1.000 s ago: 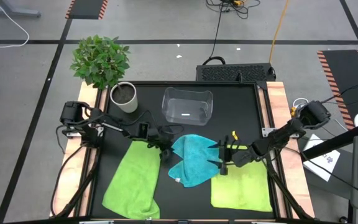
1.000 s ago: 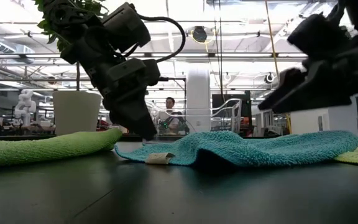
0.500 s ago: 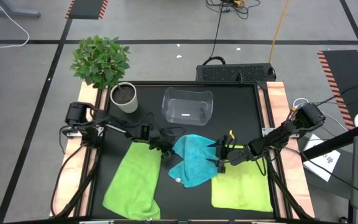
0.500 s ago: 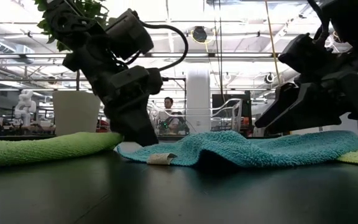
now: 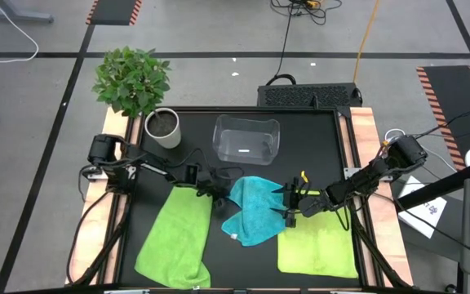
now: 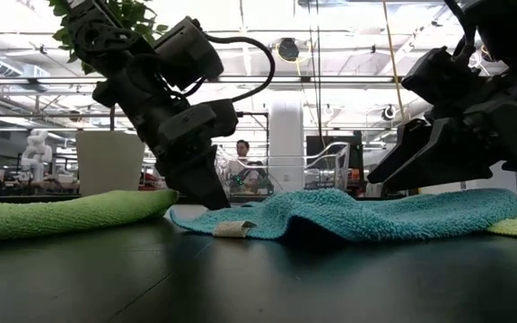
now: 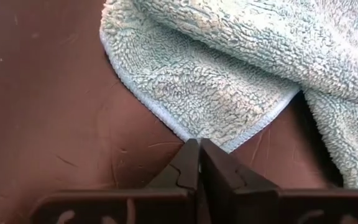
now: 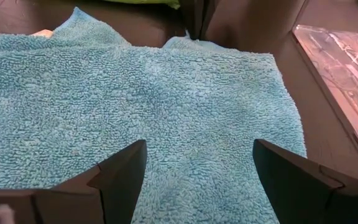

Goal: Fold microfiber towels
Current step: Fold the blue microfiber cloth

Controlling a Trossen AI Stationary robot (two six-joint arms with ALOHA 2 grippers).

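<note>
A turquoise-blue towel (image 5: 255, 214) lies rumpled at the table's middle, with a white tag (image 6: 230, 230) at its near edge. It sits between two lime-green towels, one on the left (image 5: 174, 238) and one on the right (image 5: 317, 249), both flat on the table. My left gripper (image 5: 217, 198) is down at the blue towel's left corner, shut on its hem. My right gripper (image 5: 286, 211) stands open just over the towel's right part (image 8: 197, 124), one finger on each side, and I cannot tell whether it touches. My left gripper pinches the blue towel's hemmed left corner (image 7: 211, 144) between its two fingertips (image 7: 188, 155), only at their free ends. The fingers slant down from the table's left. The corner and the rest of the towel still lie on the table, slack.
A clear plastic bin (image 5: 246, 139) stands at the far middle. A white pot (image 5: 163, 128) with a leafy plant (image 5: 131, 80) stands at the far left. Bare black tabletop (image 5: 317, 147) shows far right. A person stands in the room beyond the table (image 6: 243, 154).
My left gripper has dropped to the table at the blue towel's left corner and shut there. My right gripper has come down close over the towel's right part and stayed open. The towels have kept their places.
</note>
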